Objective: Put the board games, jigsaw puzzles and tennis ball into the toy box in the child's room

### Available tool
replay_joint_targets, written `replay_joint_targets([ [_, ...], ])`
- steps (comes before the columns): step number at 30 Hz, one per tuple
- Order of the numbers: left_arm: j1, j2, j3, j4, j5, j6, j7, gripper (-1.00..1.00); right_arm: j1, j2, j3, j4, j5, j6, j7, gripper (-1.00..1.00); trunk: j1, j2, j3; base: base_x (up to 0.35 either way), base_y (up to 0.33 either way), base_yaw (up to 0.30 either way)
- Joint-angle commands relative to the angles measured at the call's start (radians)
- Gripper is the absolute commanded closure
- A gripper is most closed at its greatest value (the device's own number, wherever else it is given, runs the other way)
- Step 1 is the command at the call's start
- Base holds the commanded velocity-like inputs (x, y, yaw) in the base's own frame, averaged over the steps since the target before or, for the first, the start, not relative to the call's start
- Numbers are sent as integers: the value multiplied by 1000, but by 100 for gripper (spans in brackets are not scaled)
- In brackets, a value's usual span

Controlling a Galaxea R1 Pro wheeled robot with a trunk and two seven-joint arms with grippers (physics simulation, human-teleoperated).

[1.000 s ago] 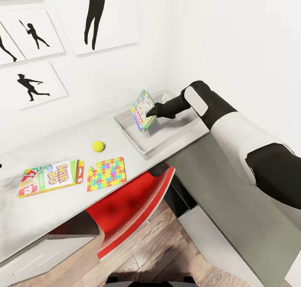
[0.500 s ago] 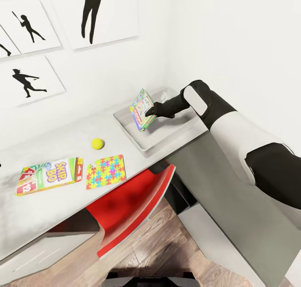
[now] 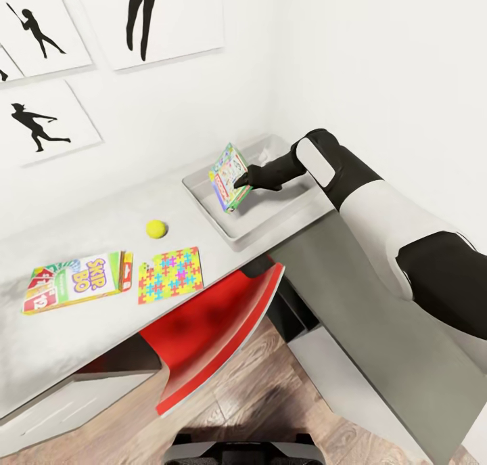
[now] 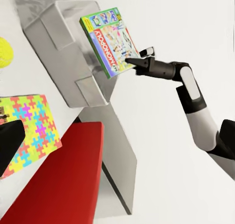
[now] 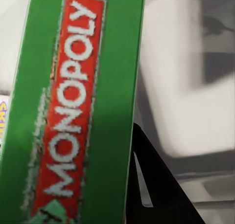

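Note:
My right gripper (image 3: pixel 242 181) is shut on the green Monopoly board game (image 3: pixel 230 177), which it holds tilted on edge just above the toy box (image 3: pixel 274 211), a shallow light-grey bin at the corner of the table (image 3: pixel 95 225). The left wrist view has the same board game (image 4: pixel 110 40) pinched by the right gripper (image 4: pixel 133 62) over the toy box (image 4: pixel 56 35). Up close, the green box (image 5: pixel 73 111) lies against a dark finger (image 5: pixel 156 190). On the table lie the tennis ball (image 3: pixel 156 229), a jigsaw puzzle (image 3: pixel 170 275) and the SKIP-BO game (image 3: pixel 74 282).
A red chair (image 3: pixel 216 323) is tucked under the table edge below the puzzle. The lower dark-grey section (image 3: pixel 352 296) runs along the right under my right arm. Walls close off the corner behind the toy box. A dark part of my left gripper (image 4: pixel 10 145) lies beside the puzzle (image 4: pixel 29 131).
The head camera has shifted a little, so the whole picture has slid. The right gripper still holds the green game over the toy box, nearly unmoved.

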Motion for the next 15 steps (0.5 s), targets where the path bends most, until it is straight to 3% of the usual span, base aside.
replay_joint_targets([
  [1, -1, 1, 15, 0, 4, 11, -4, -100, -1, 0, 3, -1, 9, 1, 10, 100, 1, -2, -3, 0, 0, 0],
  [6, -1, -3, 71, 1, 21, 11, -4, -100, -1, 0, 4, -3, 9, 1, 10, 100, 1, -2, -11, 0, 0, 0],
  [15, -1, -9, 89, 1, 24, 11, -4, -100, -11, -1, 5, -3, 12, 1, 10, 100, 1, -2, -26, 0, 0, 0],
])
